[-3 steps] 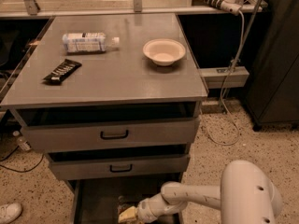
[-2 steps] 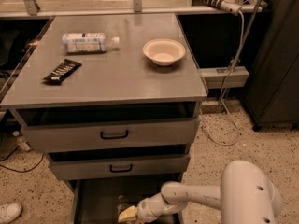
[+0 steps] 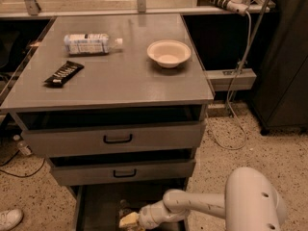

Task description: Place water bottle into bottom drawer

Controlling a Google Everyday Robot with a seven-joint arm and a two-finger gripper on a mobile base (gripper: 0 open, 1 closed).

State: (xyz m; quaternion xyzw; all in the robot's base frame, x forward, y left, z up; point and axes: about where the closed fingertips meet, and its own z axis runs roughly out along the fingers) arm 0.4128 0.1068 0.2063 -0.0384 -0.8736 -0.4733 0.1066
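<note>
The small clear crinkled plastic water bottle (image 3: 124, 209) is down low, a faint see-through shape inside the pulled-out grey metal bottom drawer (image 3: 86, 211), right against the pale gripper (image 3: 128, 221). Whether the gripper is clamped on the bottle or apart from it, I cannot tell. By my reading the bottle is in the drawer, so the carry is done; what's left is to let go, if that is not done, and lift the white arm (image 3: 202, 206) clear.

Above, the two upper drawers (image 3: 118, 138) sit slightly open. On the grey cabinet top (image 3: 134, 81) lie a bottle with a large white-blue label (image 3: 89, 43), a black snack bar (image 3: 63, 73) and a cream bowl (image 3: 168, 53). Around it are a speckled floor (image 3: 240, 148), a white shoe (image 3: 9, 219) and a hanging cable (image 3: 240, 81).
</note>
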